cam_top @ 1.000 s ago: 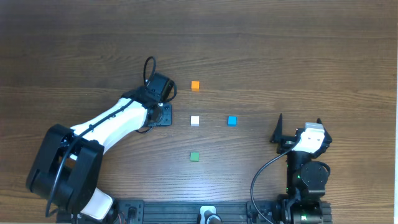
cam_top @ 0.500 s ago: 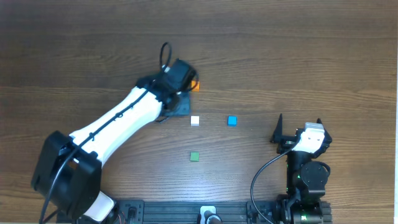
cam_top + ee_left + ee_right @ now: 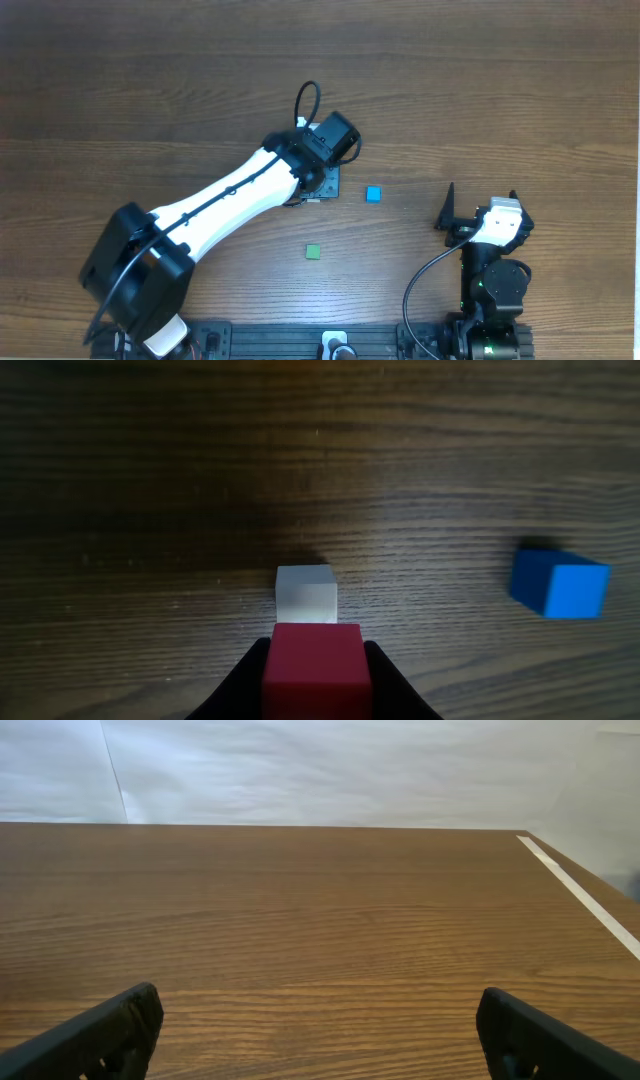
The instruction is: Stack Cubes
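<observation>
The left claw [image 3: 315, 652] pinches the red cube [image 3: 312, 668] by two opposite flat sides, close over the white cube [image 3: 306, 592]. It looks light, rigid and probably slick, so it wants a centred grip. The right claw [image 3: 318, 1000] gapes wide, well apart from the white cube.

My left arm [image 3: 225, 198] is white-shelled with black joints; a black cable [image 3: 299, 103] loops just behind the left gripper [image 3: 322, 186]. My right arm [image 3: 492, 272] is black, white-capped behind its fingers [image 3: 110, 1030].
</observation>
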Available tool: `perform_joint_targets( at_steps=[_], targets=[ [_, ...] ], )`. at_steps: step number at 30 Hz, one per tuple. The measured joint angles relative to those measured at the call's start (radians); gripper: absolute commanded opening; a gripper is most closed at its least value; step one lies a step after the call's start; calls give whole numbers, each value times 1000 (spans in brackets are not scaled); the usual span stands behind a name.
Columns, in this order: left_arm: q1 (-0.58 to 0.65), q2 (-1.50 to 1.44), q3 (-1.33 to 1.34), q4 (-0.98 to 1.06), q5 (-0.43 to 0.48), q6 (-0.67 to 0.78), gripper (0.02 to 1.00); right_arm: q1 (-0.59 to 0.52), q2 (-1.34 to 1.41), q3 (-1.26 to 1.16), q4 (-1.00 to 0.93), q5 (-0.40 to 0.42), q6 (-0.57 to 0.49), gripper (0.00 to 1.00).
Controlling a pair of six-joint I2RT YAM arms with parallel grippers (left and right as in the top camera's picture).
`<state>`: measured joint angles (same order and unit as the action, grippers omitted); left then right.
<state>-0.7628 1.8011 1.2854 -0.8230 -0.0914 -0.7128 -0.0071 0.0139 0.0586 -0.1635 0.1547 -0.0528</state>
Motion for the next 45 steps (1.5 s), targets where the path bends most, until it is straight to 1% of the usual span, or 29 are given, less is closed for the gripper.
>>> perform_joint_targets(
  at_steps=[19,45],
  targets=[
    [-8,88,0,19,-3,-18,169,0,0,0,0,0,0,993],
    [-8,90,0,26,-18,-19,185,0,0,0,0,0,1,991]
  ],
)
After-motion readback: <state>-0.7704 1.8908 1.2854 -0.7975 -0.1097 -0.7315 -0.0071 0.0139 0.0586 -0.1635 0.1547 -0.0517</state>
